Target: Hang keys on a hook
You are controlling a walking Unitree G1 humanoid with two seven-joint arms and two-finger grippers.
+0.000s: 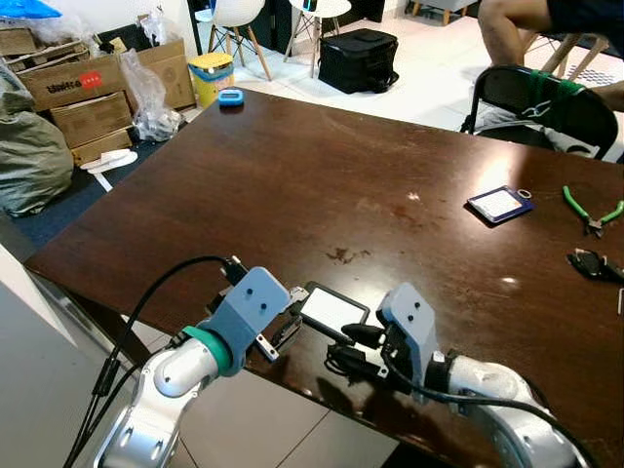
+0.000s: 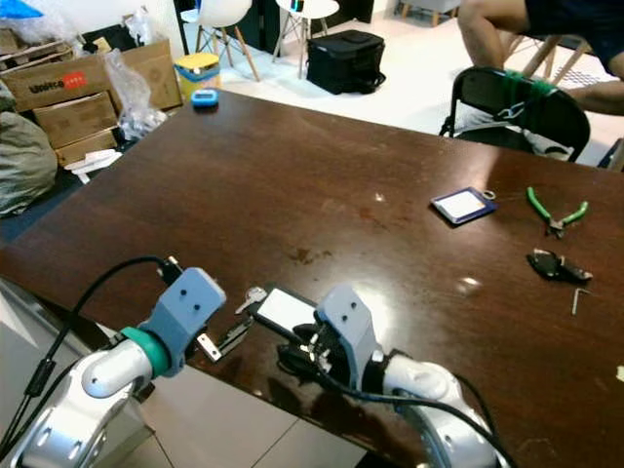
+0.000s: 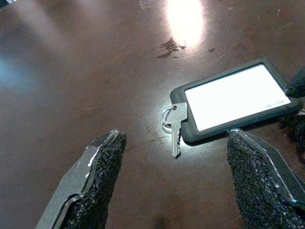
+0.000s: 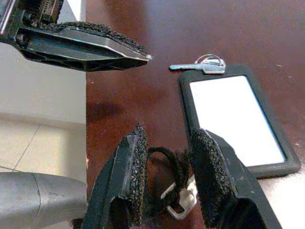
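The robot stands at the near edge of a dark wooden table [image 1: 322,185], both arms reaching over that edge. To the left of the table, on the floor, sit cardboard boxes [image 1: 93,93] and a grey sack [image 1: 29,161], with bare floor below the near edge.

The left gripper [image 3: 171,176] hangs just above the tabletop right at the near edge, its two black fingers [image 3: 100,176] spread wide. Between and just ahead of them lies a silver key [image 3: 176,126] on a ring, which is joined to the corner of a black-framed white card tag [image 3: 236,100] lying flat on the wood.

The right gripper [image 4: 167,186] is just beside the tag on its other side, also at the table edge. Its fingers [image 4: 209,176] stand a little apart, with a black cord [image 4: 174,167] and a silver metal clip between them; whether the pads press on the cord cannot be told.

Beyond the tag the middle of the table is open wood. A small blue object [image 1: 231,97] rests at the far left edge. Toward the right lie a blue-edged card [image 1: 499,204], green-handled pliers [image 1: 590,210] and a black bunch of keys [image 1: 593,263], well apart from the grippers. A black chair [image 1: 546,107] stands against the far right edge, a person's legs [image 1: 502,29] behind it.
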